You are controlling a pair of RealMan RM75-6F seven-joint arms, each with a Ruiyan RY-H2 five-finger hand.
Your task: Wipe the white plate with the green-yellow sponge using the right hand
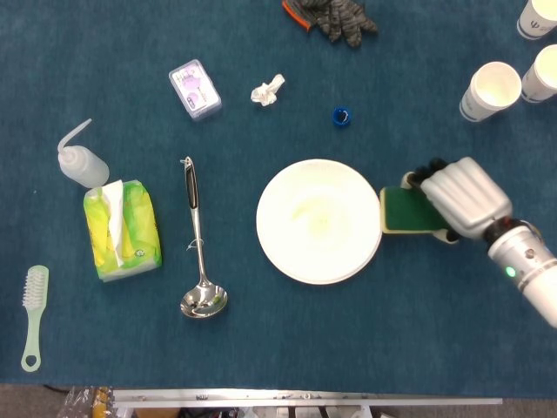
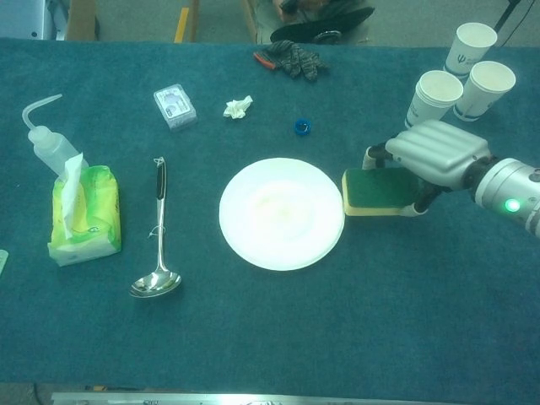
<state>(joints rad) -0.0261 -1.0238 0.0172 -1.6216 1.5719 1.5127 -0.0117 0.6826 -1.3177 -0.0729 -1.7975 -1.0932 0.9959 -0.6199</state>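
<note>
Ladle (image 1: 198, 252), tissue pack (image 1: 121, 229), squeeze bottle (image 1: 82, 162), paper cups (image 1: 491, 91).

The plate (image 1: 318, 220) lies near the middle of the table (image 1: 261, 348). Just to the right of the plate is the sponge (image 1: 409, 212), held by the right hand (image 1: 461, 196), close to the plate's rim. Left of the plate lies the ladle (image 1: 198, 244), and further left the tissue pack (image 1: 122, 229), with the squeeze bottle (image 1: 81, 160) behind it and the brush (image 1: 33, 315) in front of it to the left. Behind the plate are the small cap (image 1: 341, 116), the crumpled paper (image 1: 267, 90), the small box (image 1: 195, 89) and, furthest back, the glove (image 1: 335, 16). The paper cups (image 1: 490, 90) stand behind the plate, far to the right.
</note>
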